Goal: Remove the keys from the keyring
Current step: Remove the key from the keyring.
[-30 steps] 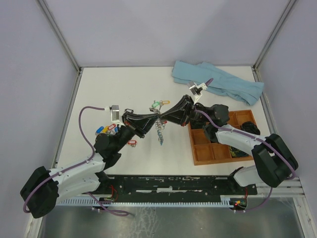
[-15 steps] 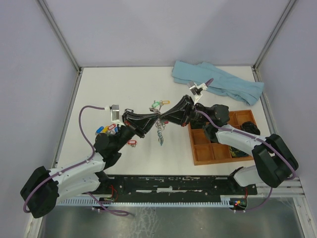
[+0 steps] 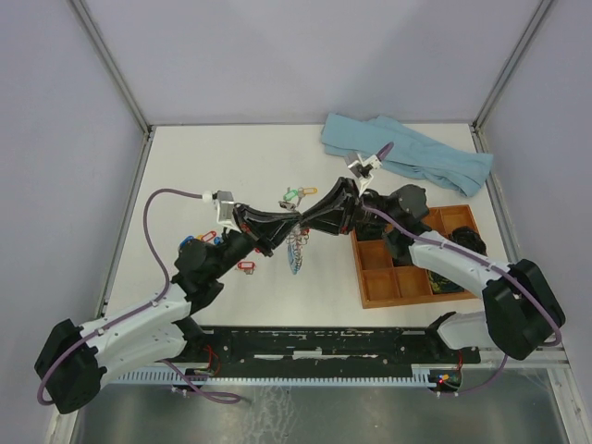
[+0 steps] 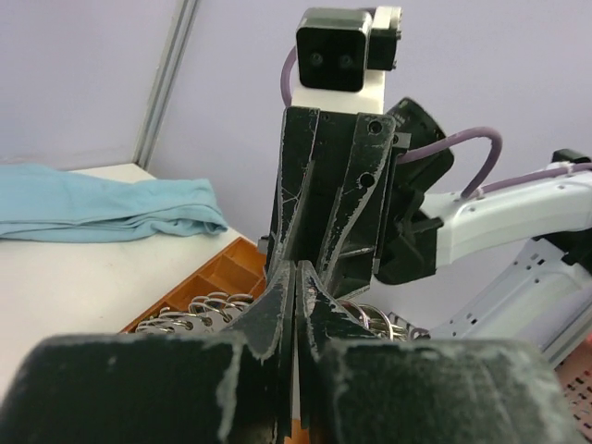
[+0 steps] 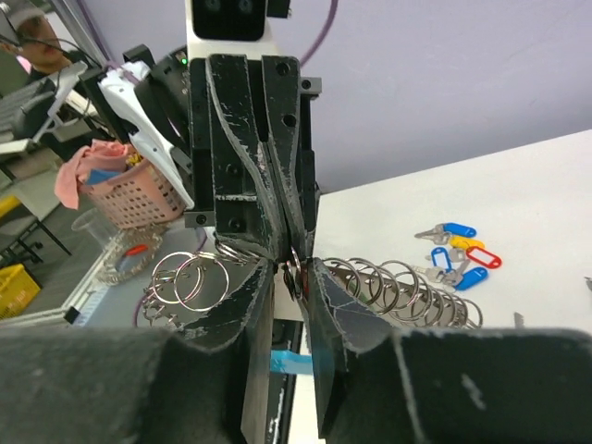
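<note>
My two grippers meet tip to tip above the middle of the table. The left gripper (image 3: 294,223) (image 4: 296,270) is shut, pinching a small ring of the keyring (image 3: 296,248). The keyring's silvery rings (image 5: 398,289) hang on both sides of the fingers, and a light-blue strip (image 5: 291,361) of it shows below. The right gripper (image 3: 308,218) (image 5: 291,270) stands open by a narrow gap, with the pinched ring between its fingertips. Loose keys lie on the table: green-tagged ones (image 3: 296,194), a red-tagged one (image 3: 246,267), and blue, yellow and red ones (image 5: 458,254).
A wooden compartment tray (image 3: 407,264) sits under the right arm, and it also appears in the left wrist view (image 4: 213,273). A light-blue towel (image 3: 407,157) lies at the back right. Grey walls close in the table's sides and back.
The right jaws have parted from shut to a narrow gap. The left wrist has turned slightly, and the hanging keyring is in about the same place.
</note>
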Available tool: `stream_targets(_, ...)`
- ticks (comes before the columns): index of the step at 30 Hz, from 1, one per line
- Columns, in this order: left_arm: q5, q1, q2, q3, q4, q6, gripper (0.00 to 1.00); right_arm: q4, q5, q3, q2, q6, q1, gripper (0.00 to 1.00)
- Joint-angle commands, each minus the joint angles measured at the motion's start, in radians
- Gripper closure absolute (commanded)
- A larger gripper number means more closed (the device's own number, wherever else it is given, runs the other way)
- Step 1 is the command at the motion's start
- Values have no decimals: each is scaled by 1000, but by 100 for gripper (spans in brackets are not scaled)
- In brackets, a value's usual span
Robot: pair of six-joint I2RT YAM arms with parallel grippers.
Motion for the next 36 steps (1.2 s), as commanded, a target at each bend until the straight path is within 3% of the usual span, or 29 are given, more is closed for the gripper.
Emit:
stream_targets(1, 68, -7, -51, 107, -212, 144, 97, -263, -89, 95, -46, -225, -8, 68)
stream_targets(6, 94, -4, -80, 171, -406, 226, 97, -497, -140, 157, -65, -373, -23, 61)
stream_targets(14, 137, 2, -92, 196, -488, 250, 97, -643, -182, 200, -80, -462, -41, 61)
stream_targets(16, 146, 3, -87, 206, -503, 253, 97, -639, -190, 200, -76, -463, -41, 67)
stream_targets(20, 156, 4, -86, 220, -517, 259, 97, -674, -222, 211, -72, -492, -39, 89)
stream_targets(22, 156, 6, -86, 221, -518, 258, 97, -715, -227, 219, -73, -521, -38, 91)
stream_targets(24, 158, 7, -85, 220, -514, 254, 97, -759, -228, 229, -71, -545, -38, 87)
stream_targets(26, 160, 7, -84, 219, -508, 248, 97, -785, -219, 232, -70, -563, -39, 73)
stream_targets(28, 160, 8, -85, 215, -502, 243, 97, -787, -218, 227, -70, -571, -39, 66)
stream_targets(36, 160, 8, -89, 209, -484, 234, 97, -796, -230, 228, -59, -583, -34, 70)
